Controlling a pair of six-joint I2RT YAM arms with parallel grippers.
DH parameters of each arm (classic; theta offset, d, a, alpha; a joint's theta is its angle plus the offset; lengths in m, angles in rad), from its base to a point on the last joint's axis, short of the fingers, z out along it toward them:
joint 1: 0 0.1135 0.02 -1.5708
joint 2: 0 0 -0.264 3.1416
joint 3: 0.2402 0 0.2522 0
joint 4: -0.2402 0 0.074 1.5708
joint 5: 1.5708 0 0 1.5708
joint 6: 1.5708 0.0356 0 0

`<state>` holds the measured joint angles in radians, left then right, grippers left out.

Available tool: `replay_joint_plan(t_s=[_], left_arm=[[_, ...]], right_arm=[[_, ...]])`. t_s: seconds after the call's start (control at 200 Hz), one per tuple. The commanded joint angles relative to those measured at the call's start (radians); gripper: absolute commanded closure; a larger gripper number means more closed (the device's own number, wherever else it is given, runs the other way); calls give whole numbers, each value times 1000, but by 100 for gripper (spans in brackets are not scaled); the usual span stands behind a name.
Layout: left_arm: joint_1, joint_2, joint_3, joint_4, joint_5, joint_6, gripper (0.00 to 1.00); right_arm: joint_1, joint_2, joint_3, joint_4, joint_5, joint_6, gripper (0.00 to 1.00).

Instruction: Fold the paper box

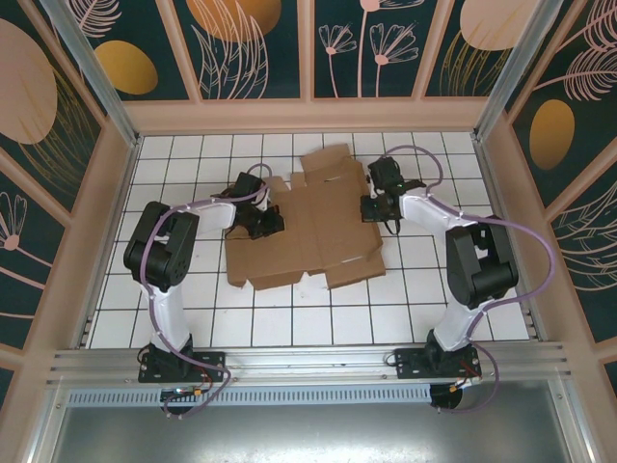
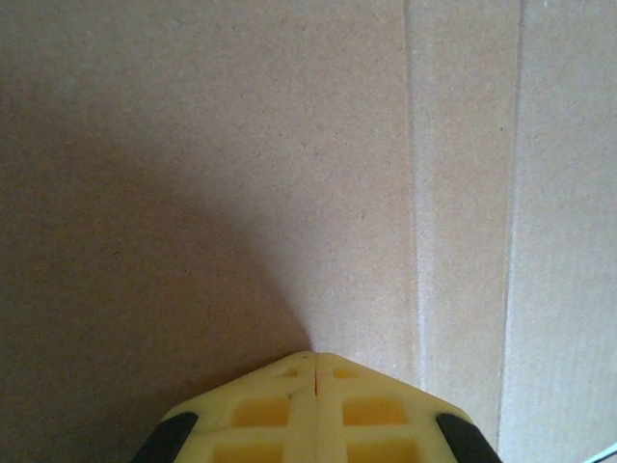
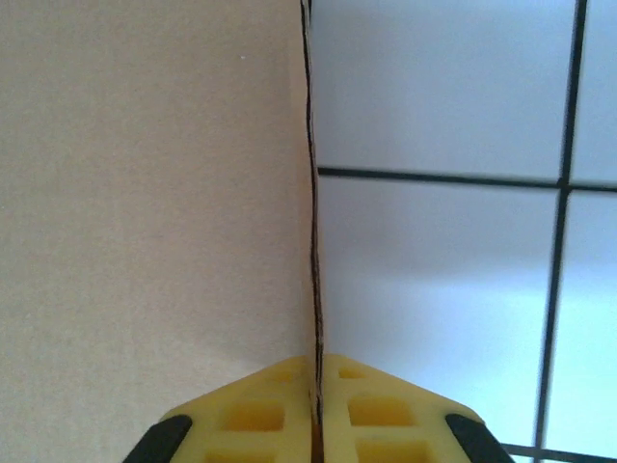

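Yellow right gripper [image 3: 315, 360] pinching paper box [image 3: 145, 193] edge, left gripper [image 2: 315, 355] closed, box outline cropped

Worktop [image 1: 193, 289]: white, thin dark grid lines marking squares, pale raised border on left, far and right sides. Paper box [image 1: 308, 227]: plain brown cardboard die-cut sheet, unfolded, lying on worktop, centre toward far side. Flaps jut from far and near edges. Creases run across sheet. White squares show around it on all sides.
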<state>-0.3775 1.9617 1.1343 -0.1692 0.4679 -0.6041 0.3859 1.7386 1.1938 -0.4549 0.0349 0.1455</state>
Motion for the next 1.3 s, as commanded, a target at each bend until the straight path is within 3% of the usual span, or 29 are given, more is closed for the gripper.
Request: replay_joint_plan(t_s=[0.0, 0.225, 0.38, 0.55, 0.671, 0.791, 0.936, 1.046, 1.141, 1.296], left_arm=[[-6, -16, -55, -7, 38, -55, 100], [-21, -57, -78, 26, 77, -110, 100], [-66, -45, -79, 117, 135, -176, 100], [-71, -129, -52, 184, 109, -233, 100], [-55, -201, 24, 194, 77, -294, 93], [-55, -156, 181, 88, 28, -336, 83], [-54, -56, 299, -98, 2, -227, 82], [-52, -64, 221, -108, 31, -190, 83], [-51, -98, 144, -94, 34, -165, 82], [-49, -134, 67, -78, 59, -134, 82]], right_arm=[[51, 10, 74, -79, 184, -51, 100], [112, 24, 184, -96, 369, -121, 98], [126, 43, 303, -120, 320, -223, 86], [139, 53, 344, -93, 331, -356, 86], [134, 61, 347, -79, 293, -385, 88], [119, 65, 335, -68, 287, -351, 90], [-50, 10, 238, -10, 26, -162, 77], [-213, -57, 82, 100, -206, -28, 61], [-299, -36, 19, 87, -363, 2, 58], [-341, -21, -87, 94, -408, -10, 50]])
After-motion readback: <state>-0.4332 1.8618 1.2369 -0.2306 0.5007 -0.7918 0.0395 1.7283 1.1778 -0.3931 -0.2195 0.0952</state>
